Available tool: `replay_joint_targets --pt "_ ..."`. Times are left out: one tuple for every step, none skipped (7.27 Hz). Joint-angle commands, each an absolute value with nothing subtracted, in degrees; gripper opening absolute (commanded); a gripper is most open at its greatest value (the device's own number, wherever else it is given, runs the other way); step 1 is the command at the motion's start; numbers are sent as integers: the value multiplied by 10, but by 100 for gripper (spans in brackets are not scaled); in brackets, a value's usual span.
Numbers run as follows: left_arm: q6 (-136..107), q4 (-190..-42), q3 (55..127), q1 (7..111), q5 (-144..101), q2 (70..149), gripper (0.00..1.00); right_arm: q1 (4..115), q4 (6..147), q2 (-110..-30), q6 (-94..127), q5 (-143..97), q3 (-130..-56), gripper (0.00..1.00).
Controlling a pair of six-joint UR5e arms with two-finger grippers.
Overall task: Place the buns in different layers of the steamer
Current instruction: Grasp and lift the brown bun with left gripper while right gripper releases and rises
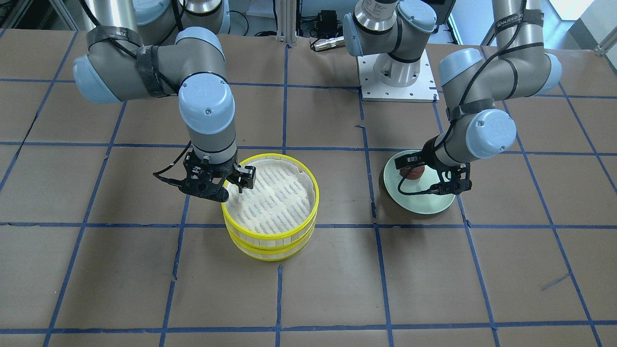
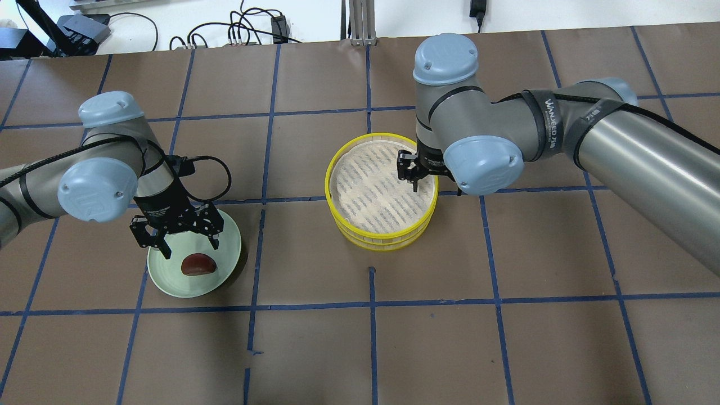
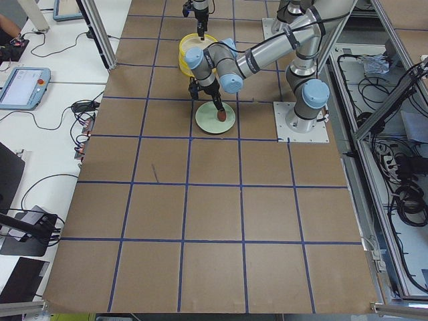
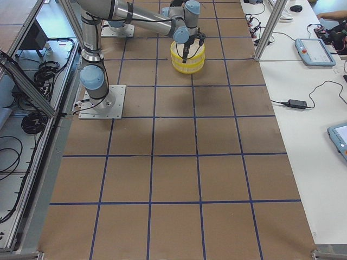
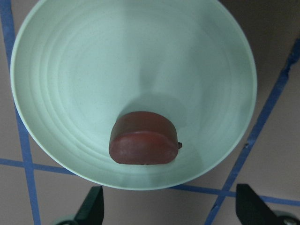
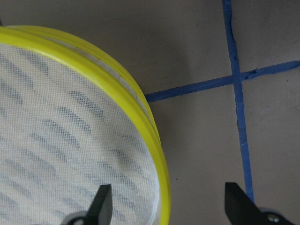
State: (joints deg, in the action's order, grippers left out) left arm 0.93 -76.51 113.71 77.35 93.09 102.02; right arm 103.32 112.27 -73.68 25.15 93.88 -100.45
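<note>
**Bun on the plate, both tools spread wide**

Bun first: the dark bun (image 5: pixel 144 139) lies on the pale green plate (image 2: pixel 169 278), a little off its middle. In the left wrist view its long axis runs straight across the picture, in line with the two fingertips, and a flatter face turns toward the lower edge. The left tool (image 2: pixel 190 247) hangs over it with fingers well apart, gripping nothing.

Over to the steamer: the top tier (image 2: pixel 327 183) sits stacked on the lower tier (image 2: pixel 382 244), yellow rims lined up, mid-table (image 2: pixel 506 337). The right tool (image 2: pixel 412 179) is at the top tier's rim, fingers parted. The right wrist view shows what the overhead cannot: one fingertip over the whitish liner (image 6: pixel 56 140), the other outside over bare table, the rim between them. Whether either touches the rim, I cannot tell.

From the front, the left tool hides part of the bun but much of it shows; the wrist camera gives the whole outline. The side views are too small to add more.
</note>
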Motion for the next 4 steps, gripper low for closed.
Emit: replay_joint_targets --pt "18 -744 1139 771 954 1040 98 1007 1133 -738 212 953 -989 86" --pt "19 -744 1141 772 960 1047 98 985 1134 -744 184 954 -967 87" --pt "18 -744 1146 771 957 1052 97 958 1129 -745 154 948 -939 87" --pt "18 -744 1163 772 957 1053 84 941 1126 -746 122 947 -906 87"
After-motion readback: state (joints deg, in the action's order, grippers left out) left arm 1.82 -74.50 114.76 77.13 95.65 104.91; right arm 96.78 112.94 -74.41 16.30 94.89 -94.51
